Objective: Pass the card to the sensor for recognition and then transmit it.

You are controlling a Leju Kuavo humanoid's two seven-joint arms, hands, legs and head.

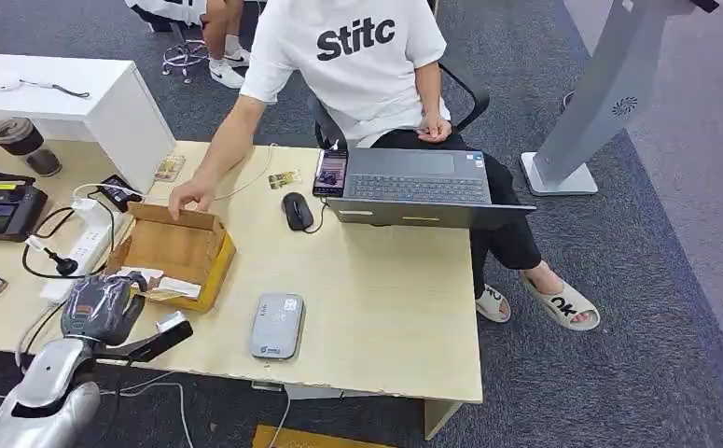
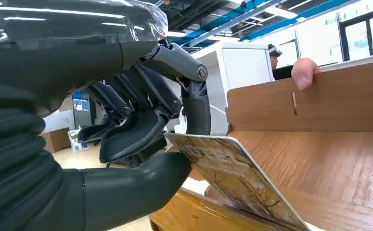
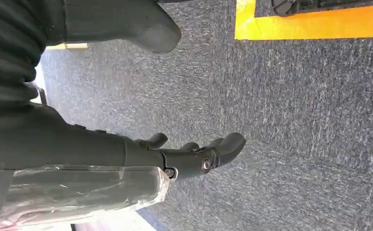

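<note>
The card [image 2: 232, 180] sits pinched between the left hand's [image 2: 141, 139] thumb and fingers, right at the near edge of the cardboard box [image 1: 175, 250]. A person's hand [image 1: 189, 196] rests on the box's far wall. The sensor [image 1: 277, 326] lies beside the box. The right hand [image 3: 189, 156] hangs empty over carpet, fingers apart.

The left hand [image 2: 141, 139] is pinching a patterned card [image 2: 237, 180] at frame centre, over a wooden box [image 2: 328, 159]; a person's fingertip [image 2: 303, 72] is hooking its upper-right wall.

The card's [image 2: 232, 180] lower end is at the bottom edge of the frame.
</note>
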